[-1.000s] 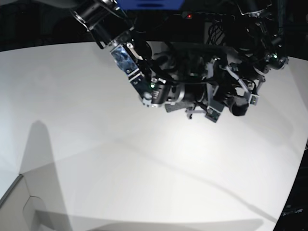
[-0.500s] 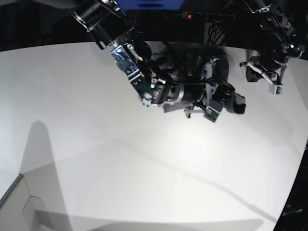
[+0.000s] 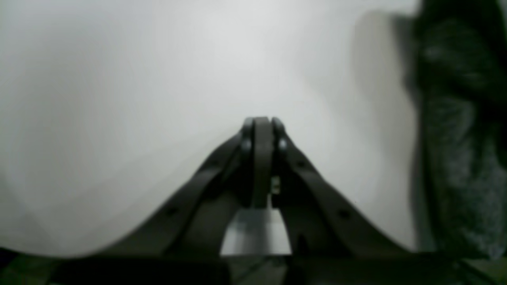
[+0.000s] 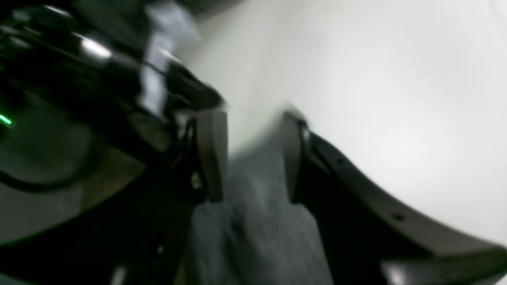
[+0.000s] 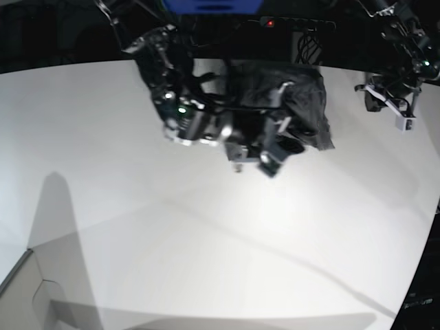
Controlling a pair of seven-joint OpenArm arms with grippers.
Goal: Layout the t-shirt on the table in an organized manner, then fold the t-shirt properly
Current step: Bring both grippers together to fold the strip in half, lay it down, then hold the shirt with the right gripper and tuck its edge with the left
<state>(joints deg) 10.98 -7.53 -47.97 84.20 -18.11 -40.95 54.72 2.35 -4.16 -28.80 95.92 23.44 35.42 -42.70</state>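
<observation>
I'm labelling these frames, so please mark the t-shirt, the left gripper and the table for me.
t-shirt (image 5: 306, 103): base view, dark crumpled body fabric.
left gripper (image 3: 261, 126): left wrist view, tips pressed together.
table (image 5: 206, 240): base view, bare white top.

1. The left claw (image 3: 259, 122) sits at the centre of its wrist view with both fingers pressed together, nothing between them.
2. In the base view this arm hangs at the upper right edge.
3. The right claw (image 4: 251, 154) has its fingers parted, blurred.
4. Its arm reaches down from top centre.
</observation>
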